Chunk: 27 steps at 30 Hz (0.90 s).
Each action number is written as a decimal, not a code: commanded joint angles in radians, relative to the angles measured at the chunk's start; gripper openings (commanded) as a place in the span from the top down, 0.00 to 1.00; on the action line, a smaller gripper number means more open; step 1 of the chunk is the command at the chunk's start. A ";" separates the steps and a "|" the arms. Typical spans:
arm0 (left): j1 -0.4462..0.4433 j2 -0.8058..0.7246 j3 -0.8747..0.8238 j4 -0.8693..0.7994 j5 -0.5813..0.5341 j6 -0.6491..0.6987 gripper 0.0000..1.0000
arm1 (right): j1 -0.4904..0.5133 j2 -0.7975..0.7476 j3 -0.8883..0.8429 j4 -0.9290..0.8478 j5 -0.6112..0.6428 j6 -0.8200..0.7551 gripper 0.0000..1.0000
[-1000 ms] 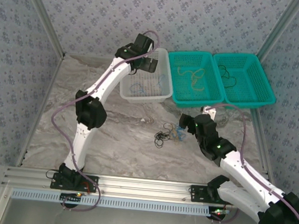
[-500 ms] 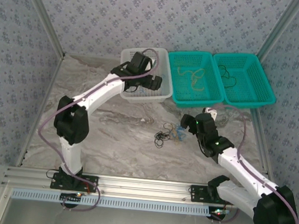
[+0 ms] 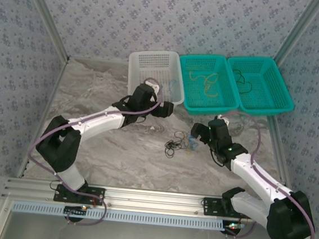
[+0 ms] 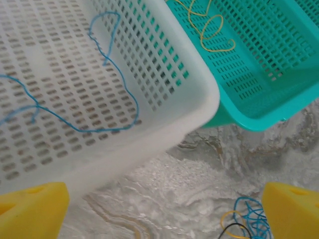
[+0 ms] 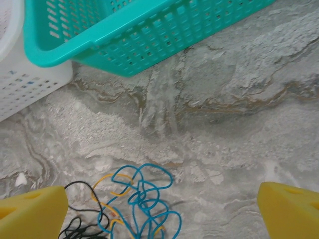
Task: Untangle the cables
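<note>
The clump of cables (image 3: 178,142) lies on the counter (image 3: 117,149) near the middle, a little nearer than the 3 baskets and between the 2 tools. It spreads roughly left to right. The black strand (image 3: 171,148) is at its left end and the blue strand (image 3: 190,139) at its right end.

The right tool (image 3: 198,130) is just right of the clump and slightly farther back, its jaws spread wide and holding nothing. In its wrist view the blue strand bunches low between the yellow fingers (image 5: 32,206), the black strand trails off to the lower left, and a yellow-tan loop (image 5: 110,181) threads through both.

The left tool (image 3: 163,108) is also wide and empty. It hangs by the near right corner of the white basket (image 3: 154,59), and the clump lies nearer than it and to its right, clearly apart. In its wrist view the tangle only peeks in at the lower right, beside the right-hand finger.

The right arm is therefore the nearer one, and the blue end faces it. A short drop onto the blue bunch looks like the natural next reach. The black end faces left and is open to the left arm.

1 blue cable (image 4: 99,94) already lies in the white basket, and a yellow-tan one (image 4: 212,35) lies in the middle teal basket (image 4: 259,114).
</note>
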 commanded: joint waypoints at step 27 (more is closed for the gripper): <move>-0.161 0.076 -0.048 -0.116 0.160 -0.046 0.34 | 0.016 0.126 0.063 0.006 -0.248 -0.029 0.02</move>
